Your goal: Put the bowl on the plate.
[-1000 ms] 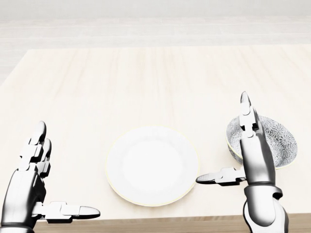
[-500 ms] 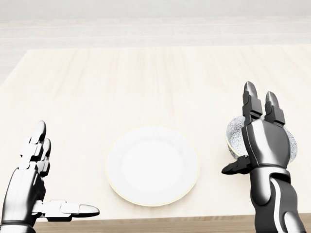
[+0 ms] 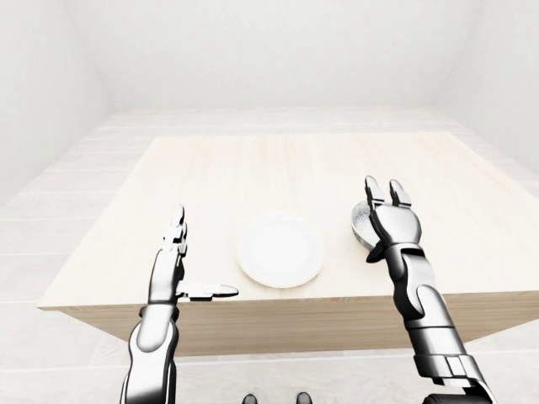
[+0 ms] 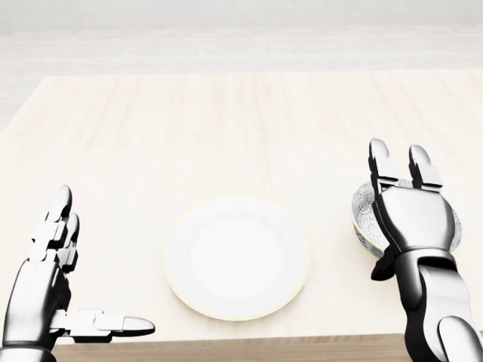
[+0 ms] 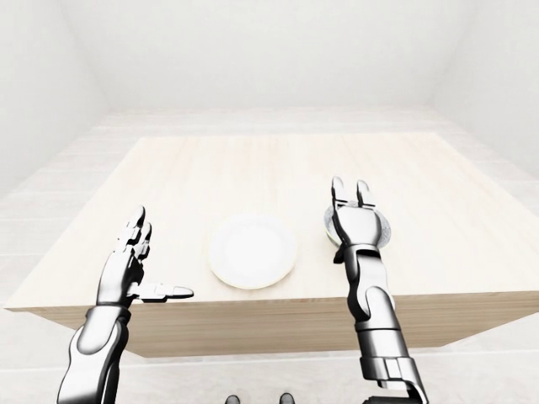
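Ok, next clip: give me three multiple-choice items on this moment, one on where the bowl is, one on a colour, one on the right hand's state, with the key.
1. In the head view, where is the bowl relative to the plate?
A) on top of it
B) to its right, on the table
C) to its left

2. What colour is the plate?
A) white
B) red
C) black

3. How is the right hand?
A) shut round the plate
B) open, fingers stretched out, covering much of the bowl in the view
C) out of view

Key:
1 B: the bowl sits on the table, apart from the plate's right edge.
2 A: the plate is plain white.
3 B: the fingers point straight out and none curls round the bowl.
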